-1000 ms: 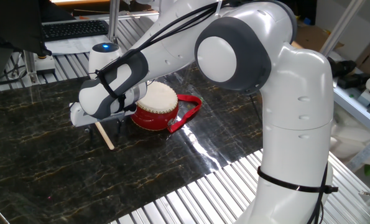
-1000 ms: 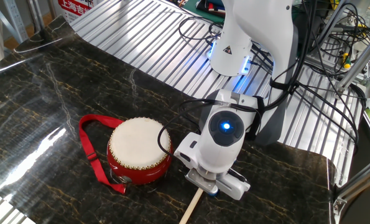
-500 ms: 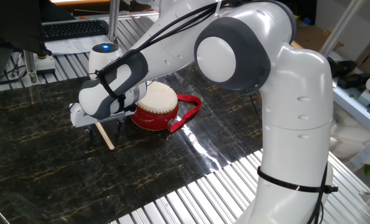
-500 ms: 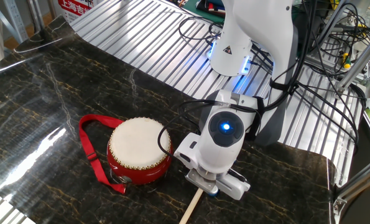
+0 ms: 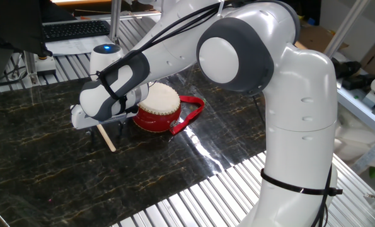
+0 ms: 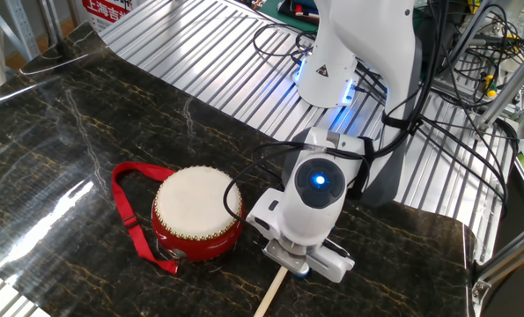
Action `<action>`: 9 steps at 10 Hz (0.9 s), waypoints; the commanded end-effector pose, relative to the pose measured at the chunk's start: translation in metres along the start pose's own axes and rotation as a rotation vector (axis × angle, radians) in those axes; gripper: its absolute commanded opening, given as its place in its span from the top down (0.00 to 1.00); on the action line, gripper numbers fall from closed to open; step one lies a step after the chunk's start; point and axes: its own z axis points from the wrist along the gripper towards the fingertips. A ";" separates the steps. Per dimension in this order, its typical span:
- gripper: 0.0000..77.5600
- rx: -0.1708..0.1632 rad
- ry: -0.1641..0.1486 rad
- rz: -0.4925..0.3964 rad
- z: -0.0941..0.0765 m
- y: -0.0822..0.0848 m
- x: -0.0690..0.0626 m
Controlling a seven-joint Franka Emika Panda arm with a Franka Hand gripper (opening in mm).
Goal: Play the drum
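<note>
The drum [image 5: 157, 107] is squat, with a red body, a cream skin and a red strap loop; it sits on the dark marble table top and also shows in the other fixed view [image 6: 195, 216]. A thin pale wooden stick [image 5: 107, 138] lies on the table just beside the drum and also shows in the other fixed view [image 6: 270, 294]. My gripper [image 5: 104, 130] is down at the table over the stick's upper end, its two dark fingers standing apart on either side of it. In the other fixed view the hand [image 6: 301, 233] hides the fingertips.
Ribbed metal table surface [image 6: 200, 53] surrounds the marble slab. The robot base [image 6: 332, 70] with cables stands behind the drum. A keyboard [image 5: 74, 29] lies at the back. The strap [image 6: 129, 216] spreads left of the drum.
</note>
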 end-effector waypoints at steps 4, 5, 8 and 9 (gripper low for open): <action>0.99 -0.003 -0.002 0.002 -0.001 0.000 -0.001; 0.99 -0.003 -0.002 0.002 -0.001 0.000 -0.001; 0.99 -0.003 -0.002 0.002 -0.001 0.000 -0.001; 0.99 -0.003 -0.002 0.002 -0.001 0.000 -0.001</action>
